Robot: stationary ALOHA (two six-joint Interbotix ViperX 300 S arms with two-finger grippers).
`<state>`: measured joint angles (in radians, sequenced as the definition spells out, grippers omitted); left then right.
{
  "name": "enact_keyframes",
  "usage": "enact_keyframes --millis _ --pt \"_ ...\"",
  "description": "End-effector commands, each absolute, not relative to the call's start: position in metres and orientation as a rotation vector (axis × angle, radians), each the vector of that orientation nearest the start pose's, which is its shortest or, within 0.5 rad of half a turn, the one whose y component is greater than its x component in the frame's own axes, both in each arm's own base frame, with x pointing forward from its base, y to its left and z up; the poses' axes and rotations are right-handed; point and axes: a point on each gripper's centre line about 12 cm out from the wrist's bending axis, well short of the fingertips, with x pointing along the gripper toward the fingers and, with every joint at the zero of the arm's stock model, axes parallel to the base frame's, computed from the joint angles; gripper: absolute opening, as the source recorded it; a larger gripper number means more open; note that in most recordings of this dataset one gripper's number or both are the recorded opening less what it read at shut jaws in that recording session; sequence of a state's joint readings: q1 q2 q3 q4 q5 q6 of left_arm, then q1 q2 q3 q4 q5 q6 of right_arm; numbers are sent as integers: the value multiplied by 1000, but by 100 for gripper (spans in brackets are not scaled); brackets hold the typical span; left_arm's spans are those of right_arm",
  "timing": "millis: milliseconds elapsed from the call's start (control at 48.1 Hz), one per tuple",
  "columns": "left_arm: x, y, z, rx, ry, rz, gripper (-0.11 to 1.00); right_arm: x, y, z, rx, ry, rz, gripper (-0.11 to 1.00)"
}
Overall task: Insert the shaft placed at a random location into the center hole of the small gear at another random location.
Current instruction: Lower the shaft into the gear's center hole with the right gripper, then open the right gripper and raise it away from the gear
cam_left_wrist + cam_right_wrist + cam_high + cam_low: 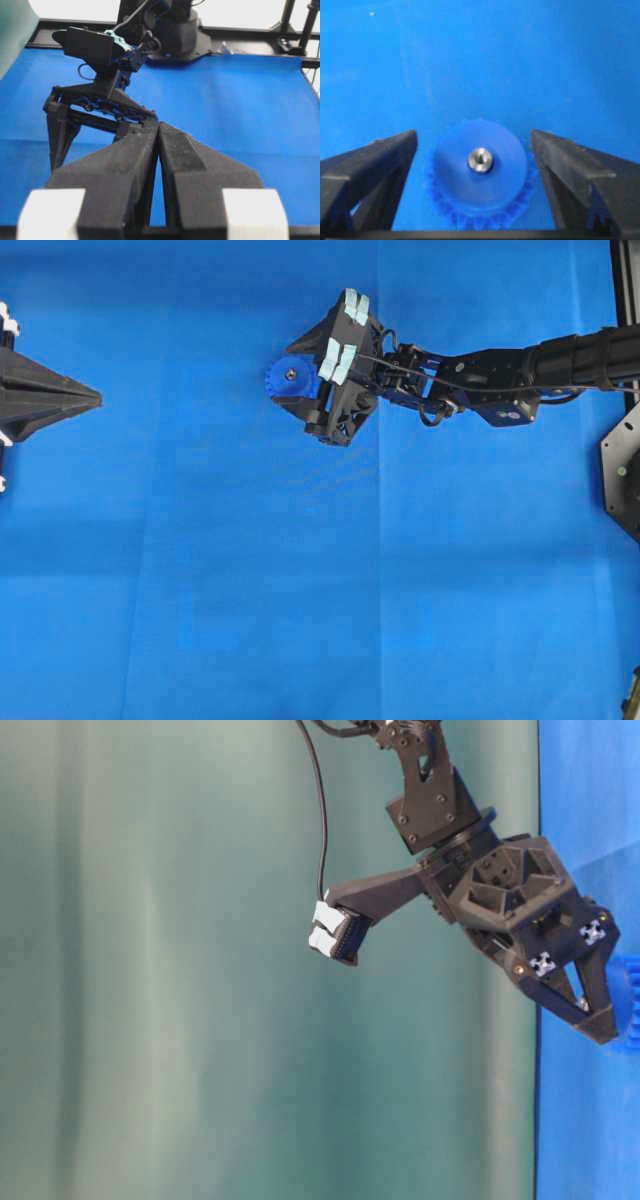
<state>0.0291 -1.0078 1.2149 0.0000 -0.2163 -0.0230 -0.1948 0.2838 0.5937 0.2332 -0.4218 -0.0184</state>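
Our right gripper [475,150] stands wide apart around the small gear [479,175] with the shaft [480,161] seated in its hub, so we judge only retreat remains.

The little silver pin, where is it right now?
The shaft sits in the center hole of the small gear, shown in the right wrist view between the open right gripper's fingers, with neither finger touching it.

The right arm reaches in from the right side, its end effector [322,370] angled downward with both fingers [370,170] spread wide and gripping nothing. At the far left, the left end effector [88,397] hangs with its fingers pressed together.
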Motion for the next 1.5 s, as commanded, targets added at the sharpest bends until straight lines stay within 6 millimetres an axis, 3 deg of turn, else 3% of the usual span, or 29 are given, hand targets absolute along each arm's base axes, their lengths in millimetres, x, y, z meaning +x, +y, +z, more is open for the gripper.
enact_keyframes --millis 0,208,478,603,1018,1475 --pt "191 6 281 -21 -23 30 0 434 -96 136 207 382 -322 83" --pt "191 6 281 -24 -23 30 0 429 -95 167 202 333 -313 83" --pt "191 6 282 -24 -25 32 0 418 -90 223 194 274 -284 83" --pt "191 6 282 -24 -25 30 0 412 -88 237 198 258 -278 83" --pt "191 6 282 -26 -25 32 0 403 -81 237 208 288 -265 82" --pt "190 6 282 -23 -26 31 0 352 -72 233 219 307 -269 82"
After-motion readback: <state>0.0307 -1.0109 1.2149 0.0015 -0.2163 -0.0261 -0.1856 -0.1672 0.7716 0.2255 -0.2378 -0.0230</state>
